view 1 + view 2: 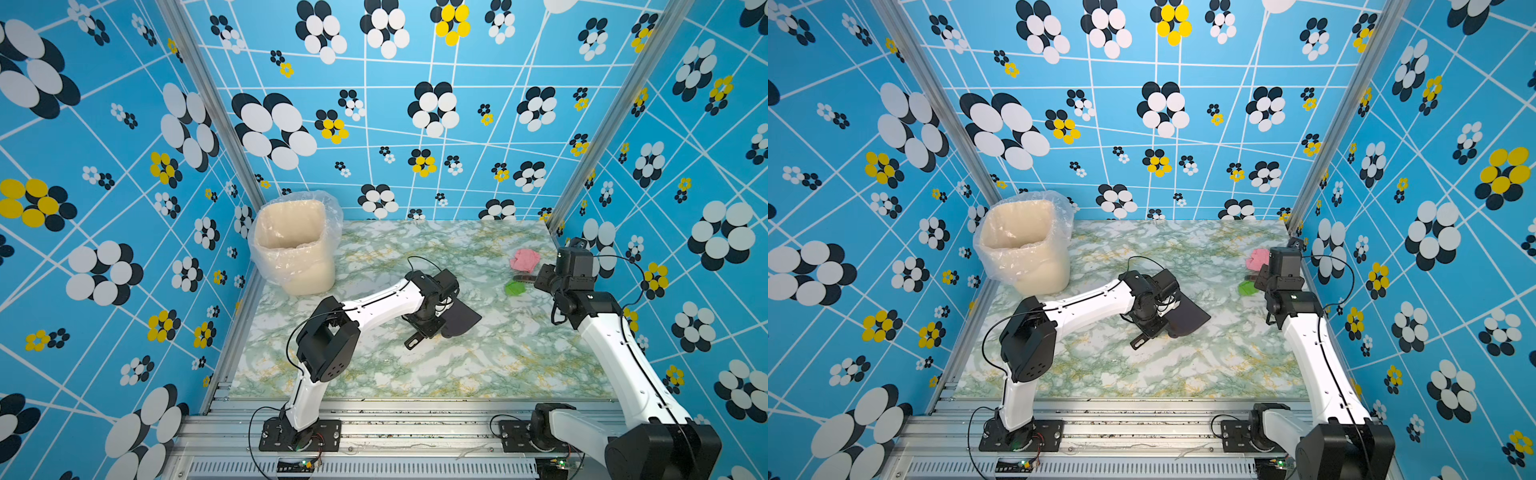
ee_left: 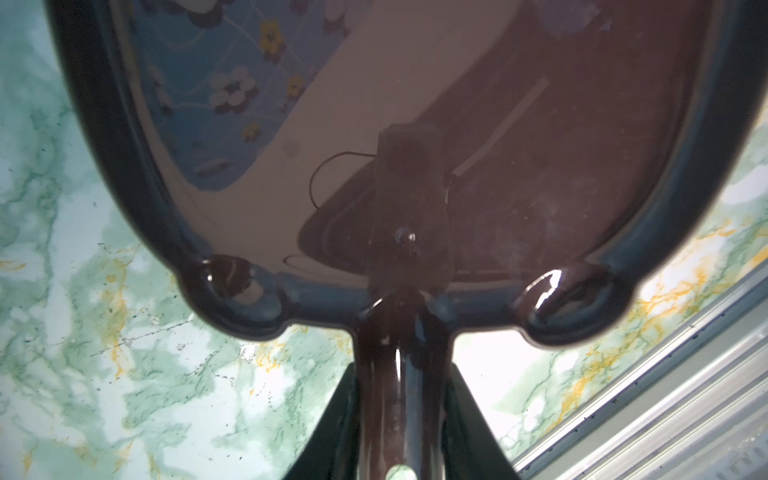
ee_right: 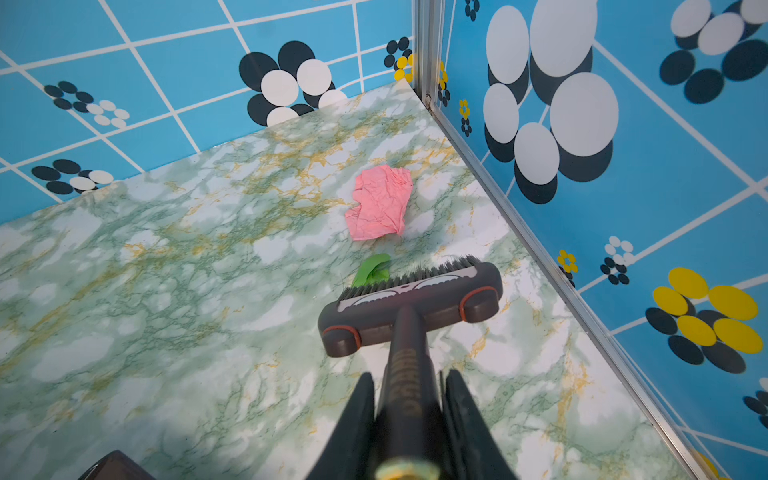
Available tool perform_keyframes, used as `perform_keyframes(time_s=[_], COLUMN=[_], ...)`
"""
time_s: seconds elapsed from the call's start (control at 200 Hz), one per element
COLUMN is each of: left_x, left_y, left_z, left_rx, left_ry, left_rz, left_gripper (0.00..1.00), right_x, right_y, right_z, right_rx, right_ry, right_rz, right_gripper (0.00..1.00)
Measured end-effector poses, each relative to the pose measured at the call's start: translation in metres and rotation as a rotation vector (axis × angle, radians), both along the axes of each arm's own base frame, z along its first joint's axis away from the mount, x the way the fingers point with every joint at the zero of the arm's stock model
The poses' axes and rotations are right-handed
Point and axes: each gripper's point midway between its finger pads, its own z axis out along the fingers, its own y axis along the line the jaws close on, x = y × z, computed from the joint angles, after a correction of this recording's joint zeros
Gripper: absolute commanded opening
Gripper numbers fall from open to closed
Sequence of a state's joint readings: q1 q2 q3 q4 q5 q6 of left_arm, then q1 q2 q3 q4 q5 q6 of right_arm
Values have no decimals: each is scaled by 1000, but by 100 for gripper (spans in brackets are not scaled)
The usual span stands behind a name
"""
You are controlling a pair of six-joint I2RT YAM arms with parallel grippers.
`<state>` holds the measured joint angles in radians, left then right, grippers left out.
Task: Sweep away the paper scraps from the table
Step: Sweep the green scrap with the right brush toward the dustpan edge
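Only wrist-close, brush bristles point(image 3: 419, 275) touching green scrap point(image 3: 371, 268)

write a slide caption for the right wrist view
Right gripper holds a brush beside a green scrap, pink scrap beyond.

Pink scrap point(image 3: 380, 203) and green scrap point(image 3: 372, 269) lie on table point(image 3: 166, 291).

The pink scrap point(image 3: 380, 203) and green scrap point(image 3: 372, 269) stand out against the white-green-yellow marbled table point(image 3: 166, 270) and blue flowered walls point(image 3: 665, 187).
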<state>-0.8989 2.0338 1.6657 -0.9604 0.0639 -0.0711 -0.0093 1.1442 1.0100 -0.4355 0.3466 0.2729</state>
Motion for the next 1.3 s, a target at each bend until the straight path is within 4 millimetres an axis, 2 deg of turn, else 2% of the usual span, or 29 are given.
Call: perform_keyframes(time_s=[0.145,0.33,0.46,0.6,0.74,0.909,1.119,1.304], left_x=[-2,-8,-8,-9,-8,-8,-9,-8], left_y=[-6,-14,-18,-17,-15,-7,-6,-6], left_z=[-11,-14,-15,-16,-18,-32,-35,-35], left_rx=[28,39,45,57,72,132,156,158], left_ry=[13,21,25,29,27,31,16,13], left_rz=[-26,-49,-54,-55,-54,-55,-62,-61], left_gripper=[0,0,0,0,0,0,0,0], right_x=[6,5,6,5,-11,-34,-40,-26], right_y=[5,17,35,57,74,88,85,67], right_z=[-16,-34,-42,-43,-41,-33,-15,-10], right_rx=[19,66,119,183,244,298,297,246], right_ry=[28,63,81,85,93,92,24,-23], right_rz=[24,85,174,291,372,429,405,314], right_gripper=[0,0,0,0,0,0,0,0])
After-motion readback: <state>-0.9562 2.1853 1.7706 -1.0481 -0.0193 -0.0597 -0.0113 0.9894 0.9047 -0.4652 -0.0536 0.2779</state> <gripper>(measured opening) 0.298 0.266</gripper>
